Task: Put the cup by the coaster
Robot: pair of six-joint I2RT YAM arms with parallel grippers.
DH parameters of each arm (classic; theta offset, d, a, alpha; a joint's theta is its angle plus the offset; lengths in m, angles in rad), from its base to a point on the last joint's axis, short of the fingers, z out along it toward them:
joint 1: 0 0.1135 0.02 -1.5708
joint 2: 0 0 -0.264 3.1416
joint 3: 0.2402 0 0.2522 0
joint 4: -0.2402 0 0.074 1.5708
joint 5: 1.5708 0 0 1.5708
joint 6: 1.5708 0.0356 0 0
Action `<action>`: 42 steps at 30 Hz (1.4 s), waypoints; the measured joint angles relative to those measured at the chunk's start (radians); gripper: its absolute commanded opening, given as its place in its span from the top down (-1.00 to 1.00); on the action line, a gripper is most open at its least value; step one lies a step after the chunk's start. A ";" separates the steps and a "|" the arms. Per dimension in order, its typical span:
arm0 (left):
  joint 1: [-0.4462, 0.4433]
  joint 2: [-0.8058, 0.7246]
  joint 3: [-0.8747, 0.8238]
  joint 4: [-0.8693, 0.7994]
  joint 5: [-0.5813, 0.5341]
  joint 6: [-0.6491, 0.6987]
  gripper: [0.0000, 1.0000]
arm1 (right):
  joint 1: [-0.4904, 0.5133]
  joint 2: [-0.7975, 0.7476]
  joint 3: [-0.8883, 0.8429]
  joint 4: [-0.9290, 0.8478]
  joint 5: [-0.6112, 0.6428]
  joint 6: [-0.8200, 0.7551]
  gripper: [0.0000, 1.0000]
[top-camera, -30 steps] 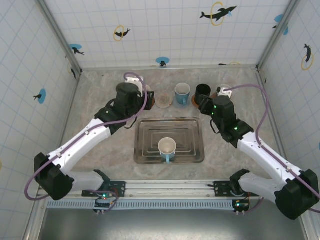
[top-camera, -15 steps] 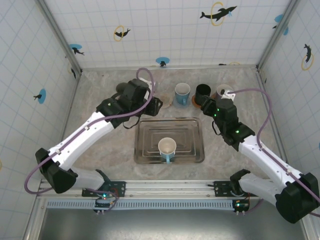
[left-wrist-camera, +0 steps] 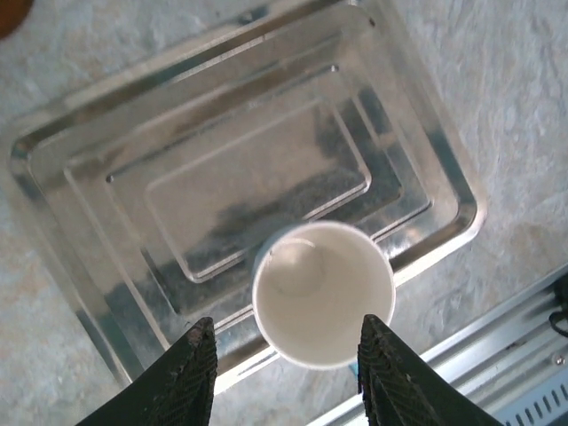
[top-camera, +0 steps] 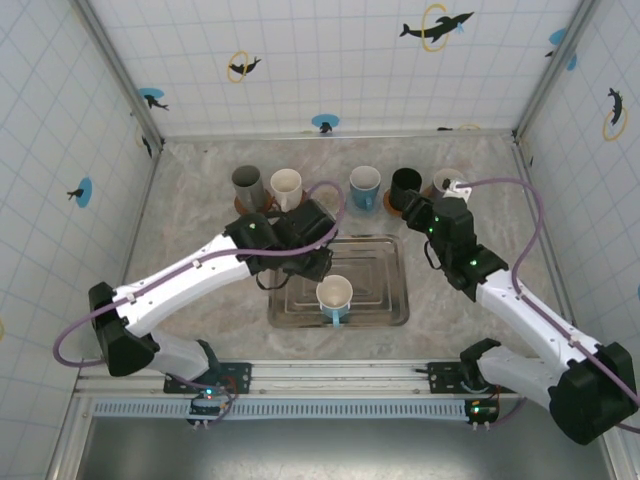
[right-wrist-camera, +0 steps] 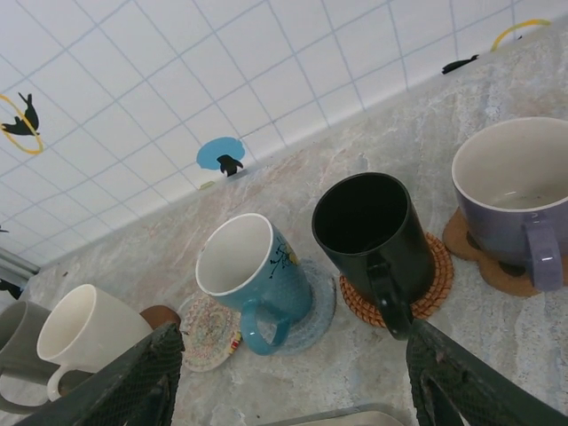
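A cup [top-camera: 334, 294] with a white inside and a blue handle stands upright at the near edge of the metal tray [top-camera: 378, 268]. My left gripper [top-camera: 312, 264] hovers open over the tray just behind it. In the left wrist view the cup [left-wrist-camera: 324, 293] lies below and between the two dark fingertips [left-wrist-camera: 200, 355], apart from both. An empty patterned coaster [right-wrist-camera: 202, 335] lies left of the blue mug [right-wrist-camera: 253, 275]. My right gripper [right-wrist-camera: 295, 330] is open, nothing in it, and hangs near the black mug [top-camera: 406, 184].
Along the back stand a grey mug [top-camera: 247, 183], a white mug [top-camera: 286, 185], the blue mug [top-camera: 365, 185], the black mug [right-wrist-camera: 377, 231] and a purple mug [right-wrist-camera: 515, 186], each on a coaster. Tiled walls enclose the table.
My left arm has swung from the back row toward the front, over the tray and the cup, uncovering the grey and white mugs. The right gripper's jaws spread a little wider.
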 measured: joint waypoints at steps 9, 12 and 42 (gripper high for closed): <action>-0.145 -0.008 -0.070 -0.053 -0.010 -0.145 0.11 | -0.008 0.029 -0.001 0.021 -0.001 0.000 -0.39; -0.171 -0.016 -0.100 -0.063 -0.011 -0.191 0.10 | -0.014 0.035 -0.001 0.024 -0.003 0.000 -0.40; -0.314 0.006 -0.230 0.106 0.028 -0.368 -0.05 | -0.027 0.036 -0.051 0.053 -0.007 0.000 -0.95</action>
